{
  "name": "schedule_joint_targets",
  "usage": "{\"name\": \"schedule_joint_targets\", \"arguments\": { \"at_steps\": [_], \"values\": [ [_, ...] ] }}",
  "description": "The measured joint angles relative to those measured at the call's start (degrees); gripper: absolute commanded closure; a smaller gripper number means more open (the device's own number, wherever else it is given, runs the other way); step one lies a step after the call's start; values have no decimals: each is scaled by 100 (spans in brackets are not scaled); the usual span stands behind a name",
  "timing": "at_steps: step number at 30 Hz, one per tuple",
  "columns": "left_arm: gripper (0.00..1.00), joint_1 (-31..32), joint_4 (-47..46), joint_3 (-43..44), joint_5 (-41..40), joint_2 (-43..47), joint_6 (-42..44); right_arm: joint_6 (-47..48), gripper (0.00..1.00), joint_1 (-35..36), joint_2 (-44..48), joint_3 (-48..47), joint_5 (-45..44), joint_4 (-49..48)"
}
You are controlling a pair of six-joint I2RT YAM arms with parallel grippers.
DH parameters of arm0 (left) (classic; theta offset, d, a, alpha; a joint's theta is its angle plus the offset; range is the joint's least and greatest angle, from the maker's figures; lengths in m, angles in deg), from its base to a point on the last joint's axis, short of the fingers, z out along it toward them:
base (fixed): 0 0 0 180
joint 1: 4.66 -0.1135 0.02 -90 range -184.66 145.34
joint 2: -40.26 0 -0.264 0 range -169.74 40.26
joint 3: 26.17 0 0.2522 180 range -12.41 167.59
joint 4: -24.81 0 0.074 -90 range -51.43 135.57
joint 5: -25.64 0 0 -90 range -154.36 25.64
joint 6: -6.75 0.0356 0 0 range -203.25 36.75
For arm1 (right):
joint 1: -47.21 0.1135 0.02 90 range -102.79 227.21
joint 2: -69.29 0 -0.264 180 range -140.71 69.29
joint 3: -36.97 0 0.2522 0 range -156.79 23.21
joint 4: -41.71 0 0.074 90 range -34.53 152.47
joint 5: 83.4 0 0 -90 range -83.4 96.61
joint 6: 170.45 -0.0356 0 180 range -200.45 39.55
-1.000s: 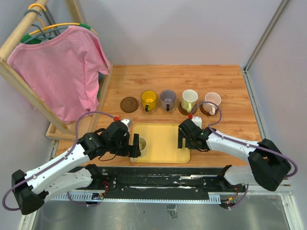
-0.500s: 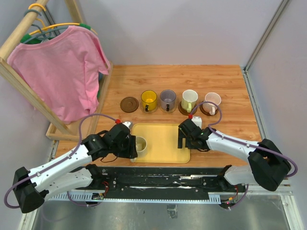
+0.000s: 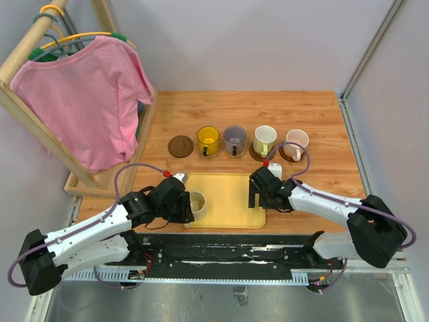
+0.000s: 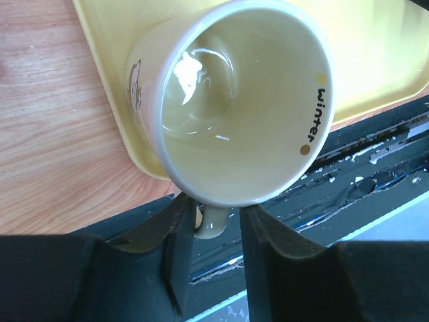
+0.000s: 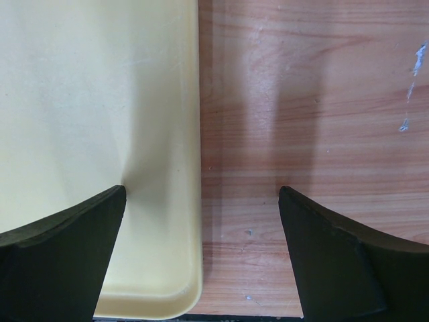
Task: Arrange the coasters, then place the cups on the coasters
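Observation:
A cream cup [image 3: 196,201] [image 4: 241,100] stands at the left end of the yellow tray [image 3: 231,194] [image 4: 107,67]. My left gripper [image 3: 188,206] [image 4: 214,208] has its jaws narrowed around the cup's handle [image 4: 213,225]; one finger touches it and a thin gap shows at the other. Farther back, a bare dark brown coaster [image 3: 180,145] lies left of a row of cups on coasters: yellow [image 3: 208,139], purple-grey [image 3: 234,139], white [image 3: 264,139] and pale pink [image 3: 296,141]. My right gripper [image 3: 253,194] [image 5: 201,201] hangs open and empty over the tray's right rim [image 5: 191,134].
A pink shirt [image 3: 87,100] hangs on a wooden rack whose base [image 3: 100,184] borders the table's left side. The black rail [image 3: 234,248] runs along the near edge, just below the tray. Grey walls close the back and right.
My left gripper slid in toward the cream cup and its jaws narrowed from wide open to close around the handle. The right arm and the cups in the row stayed put.

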Motion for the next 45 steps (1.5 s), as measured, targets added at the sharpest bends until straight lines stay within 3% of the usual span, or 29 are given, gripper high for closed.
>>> {"name": "schedule_joint_targets", "arguments": {
  "at_steps": [14, 20, 30, 45],
  "values": [
    [72, 164, -433, -11, -37, -531, -15, 66, 3, 0, 168, 153, 0, -122],
    [99, 227, -605, -9, -168, -584, 35, 68, 3, 0, 179, 162, 0, -125],
    [99, 376, -503, 79, -483, -595, 79, 70, 3, 0, 205, 190, -2, -153],
    [99, 535, -566, 1088, -1270, -1058, 743, 70, 3, 0, 271, 234, -13, -175]
  ]
}}
